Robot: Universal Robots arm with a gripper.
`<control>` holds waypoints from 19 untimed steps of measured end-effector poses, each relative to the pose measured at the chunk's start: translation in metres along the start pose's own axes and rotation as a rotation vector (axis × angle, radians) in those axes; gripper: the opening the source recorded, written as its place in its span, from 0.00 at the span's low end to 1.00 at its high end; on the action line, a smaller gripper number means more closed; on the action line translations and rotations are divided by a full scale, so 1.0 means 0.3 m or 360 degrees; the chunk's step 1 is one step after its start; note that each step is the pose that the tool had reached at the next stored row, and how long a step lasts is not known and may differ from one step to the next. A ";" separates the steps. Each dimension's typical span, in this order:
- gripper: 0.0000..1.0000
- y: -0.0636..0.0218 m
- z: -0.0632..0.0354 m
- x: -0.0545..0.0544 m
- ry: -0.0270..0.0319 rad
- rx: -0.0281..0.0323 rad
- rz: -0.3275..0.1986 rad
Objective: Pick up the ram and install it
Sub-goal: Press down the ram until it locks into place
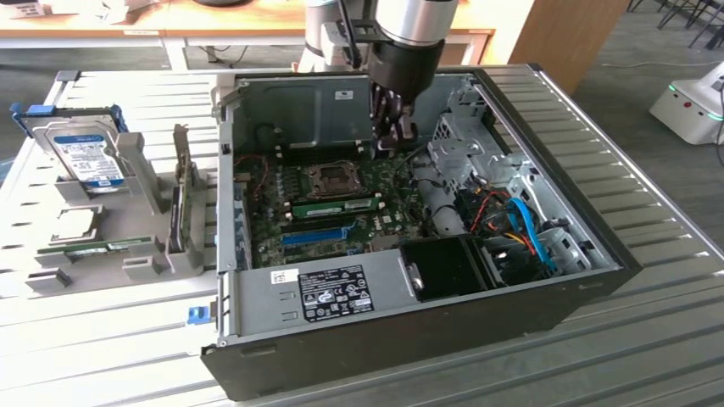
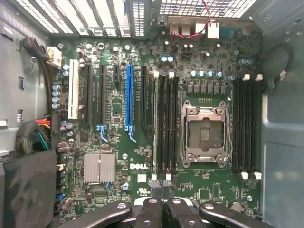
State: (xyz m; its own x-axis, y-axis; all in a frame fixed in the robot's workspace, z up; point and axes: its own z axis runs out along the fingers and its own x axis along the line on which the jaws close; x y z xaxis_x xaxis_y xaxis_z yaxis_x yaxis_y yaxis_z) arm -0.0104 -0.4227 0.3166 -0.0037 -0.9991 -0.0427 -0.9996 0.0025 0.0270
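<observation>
My claw (image 1: pixel 392 136) hangs with its fingers pressed together, gripping nothing, over the motherboard (image 2: pixel 118 142) inside the open tower case (image 1: pixel 453 348). Near it the ram (image 1: pixel 339 206) stands on edge in a slot beside the CPU socket (image 2: pixel 204 135), its long axis running between the exterior view's left and right.

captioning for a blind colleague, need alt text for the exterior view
A robot arm's gripper reaches down into an open computer case above the motherboard, where a green ram stick stands in a slot. On the exterior view's left, a grey rack holds a hard drive.
</observation>
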 end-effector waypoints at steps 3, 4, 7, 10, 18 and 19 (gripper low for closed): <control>0.11 0.000 0.012 0.001 -0.00002 0.00001 0.0000; 0.11 0.000 0.016 0.001 -0.00003 0.00001 0.0000; 0.11 -0.001 0.030 0.002 0.00001 0.00000 0.0000; 0.11 -0.001 0.045 0.003 0.00000 0.00000 0.0000; 0.11 -0.002 0.087 0.005 -0.00001 0.00000 0.0000; 0.11 -0.003 0.092 0.006 -0.00001 0.00000 0.0000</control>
State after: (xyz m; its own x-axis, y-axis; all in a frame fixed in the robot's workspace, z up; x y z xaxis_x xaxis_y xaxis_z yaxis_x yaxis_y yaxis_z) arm -0.0104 -0.4233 0.2889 -0.0036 -0.9991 -0.0427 -0.9996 0.0025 0.0270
